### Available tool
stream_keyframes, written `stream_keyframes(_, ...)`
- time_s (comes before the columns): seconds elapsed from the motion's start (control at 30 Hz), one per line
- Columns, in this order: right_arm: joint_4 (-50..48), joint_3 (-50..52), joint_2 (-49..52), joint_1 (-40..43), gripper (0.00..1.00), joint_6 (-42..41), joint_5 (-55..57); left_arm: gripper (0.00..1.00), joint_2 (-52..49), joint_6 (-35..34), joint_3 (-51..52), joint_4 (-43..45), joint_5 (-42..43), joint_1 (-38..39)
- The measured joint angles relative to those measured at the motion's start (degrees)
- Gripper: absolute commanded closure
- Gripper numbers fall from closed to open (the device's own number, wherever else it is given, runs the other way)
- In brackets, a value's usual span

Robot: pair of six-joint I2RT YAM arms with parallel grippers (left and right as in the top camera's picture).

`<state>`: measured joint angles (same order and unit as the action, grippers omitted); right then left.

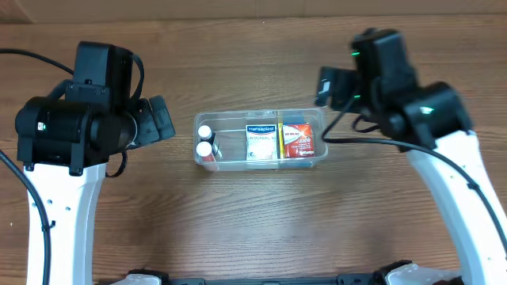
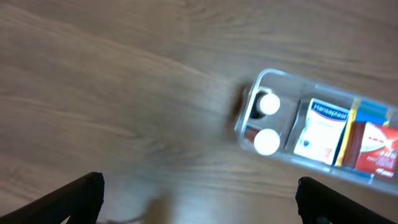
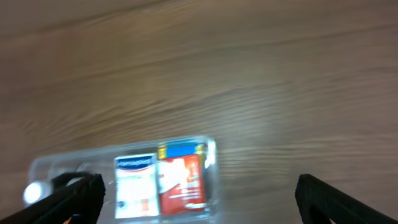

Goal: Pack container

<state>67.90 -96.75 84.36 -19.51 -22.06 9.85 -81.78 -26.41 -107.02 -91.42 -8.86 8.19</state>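
Container (image 1: 238, 115) at mid-table (image 1: 253, 229) between the arms, long axis running left–right; bottles (image 1: 205, 140) at its left end, boxes (image 1: 262, 142) rightward. Left gripper (image 2: 199, 205) and right gripper (image 3: 202, 205): jaws spread wide, empty.

quick count: 1 clear container (image 1: 238, 115), 2 white-cap bottles (image 1: 205, 132), 3 boxes, i.e. 1 white/blue box (image 1: 261, 143) + 1 red box (image 1: 299, 143) + 1 yellow/blue box.

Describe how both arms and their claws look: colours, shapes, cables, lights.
Both arms match: the left arm and right arm have white, rounded lower links and bulky black upper housings, but only the right arm shows small green lights. Thin black cables run alongside each. The left claw and right claw have dark, matte fingers; no markings are legible.
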Motion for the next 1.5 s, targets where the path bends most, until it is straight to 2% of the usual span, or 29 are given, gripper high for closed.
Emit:
stream_keyframes(0.1, 3.26, 0.07, 2.05, 5.44, 0.00, 0.04, -0.74, 0.00, 0.00, 0.11, 0.00, 2.03, -0.02, 0.00)
stream_keyframes(0.2, 6.25, 0.44, 1.90, 7.04, 0.00, 0.20, -1.62, 0.00, 0.00, 0.98, 0.00, 2.14, -0.02, 0.00)
stream_keyframes(0.27, 6.51, 1.86, -0.92, 7.04, 0.00, 0.33, -2.12, 0.00, 0.24, 1.09, 0.11, 2.23, -0.13, 0.07)
stream_keyframes(0.37, 3.19, 8.52, -11.56, 6.73, 0.00, 0.61, -2.21, 0.00, 5.57, 1.11, 4.35, 6.05, -0.85, 2.19)
stream_keyframes(0.47, -4.17, 22.58, -26.47, 5.09, 0.00, 0.66, -2.27, 0.00, 20.31, 1.11, 17.42, 14.73, -1.75, 7.74)
stream_keyframes(0.5, -5.79, 26.10, -29.42, 4.68, 0.00, 0.48, -2.32, 0.00, 23.76, 1.09, 20.02, 14.78, -1.92, 8.83)
stream_keyframes(0.53, -7.98, 34.10, -36.04, 3.61, 0.00, 0.20, -2.34, 0.00, 27.82, 0.98, 23.89, 16.79, -2.40, 9.79)
stream_keyframes(0.57, -7.96, 35.26, -37.03, 3.52, 0.00, 0.13, -2.38, 0.00, 36.87, -0.52, 32.94, 17.94, -4.04, 10.99)
stream_keyframes(0.6, -7.52, 41.11, -41.86, 2.99, 0.00, -0.20, -2.38, 0.00, 41.46, -2.54, 37.57, 18.27, -5.09, 11.15)
stream_keyframes(0.7, -5.53, 48.43, -48.41, 2.91, 0.00, -0.37, -2.51, 0.00, 50.80, -10.69, 50.31, 18.21, -7.19, 11.34)
stream_keyframes(0.8, -4.70, 48.65, -48.68, 2.89, 0.00, -0.39, -2.51, 0.00, 52.39, -16.52, 55.49, 18.36, -7.74, 11.34)
stream_keyframes(0.9, -4.50, 48.65, -48.63, 2.89, 0.00, -0.37, -2.54, 0.00, 52.43, -19.32, 58.29, 18.21, -7.96, 11.34)
stream_keyframes(1.23, -4.33, 48.65, -49.31, 2.93, 0.00, -0.37, -2.40, 0.00, 52.43, -20.46, 59.32, 17.75, -8.13, 11.34)
stream_keyframes(1.37, -7.50, 49.90, -54.88, 6.36, 0.00, -0.35, -1.49, 0.00, 52.43, -20.61, 59.32, 17.73, -8.13, 11.34)
stream_keyframes(1.43, -13.11, 53.68, -60.28, 8.31, 0.00, 1.14, -1.70, 0.00, 52.43, -20.63, 59.36, 17.70, -8.13, 11.34)
stream_keyframes(1.5, -19.52, 59.98, -68.63, 9.53, 0.00, 5.99, -4.79, 0.00, 52.41, -20.65, 59.43, 17.68, -8.15, 11.34)
